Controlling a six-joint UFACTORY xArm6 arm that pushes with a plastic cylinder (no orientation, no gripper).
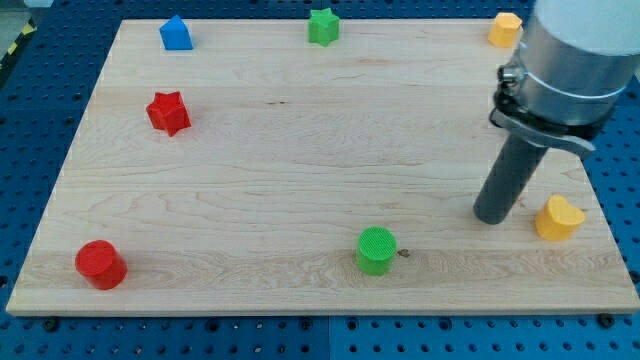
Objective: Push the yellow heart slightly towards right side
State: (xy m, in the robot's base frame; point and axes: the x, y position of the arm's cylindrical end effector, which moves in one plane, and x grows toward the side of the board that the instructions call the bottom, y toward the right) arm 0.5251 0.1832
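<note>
So my tip point(493, 216) is planted on the desk point(300, 160), down around 4 o'clock from the middle of the board. No claw on me at all, just this straight dark rod, so there's nothing to be open or closed and nothing is gripped.

The yellow heart point(558, 217) sits right at my 3 o'clock, just beside the tip but with a sliver of bare wood between us, so not touching as far as I can tell. It's close to the desk's edge on the view's right.

Everything else is well apart from me:
- green cylinder point(377, 249) at roughly 8 o'clock from the tip, near the bottom edge, next to a small dark knot in the wood
- red cylinder point(100, 264) way off in the bottom-left corner
- red star point(169, 112) at about 10 o'clock, over on the left side
- blue block point(176, 33) at the top left, kind of house-shaped
- green star point(323, 26) at the top middle
- another yellow block point(505, 29) at 12 o'clock from the tip, up by the top edge, partly tucked behind my arm housing so I can't call its shape
</note>
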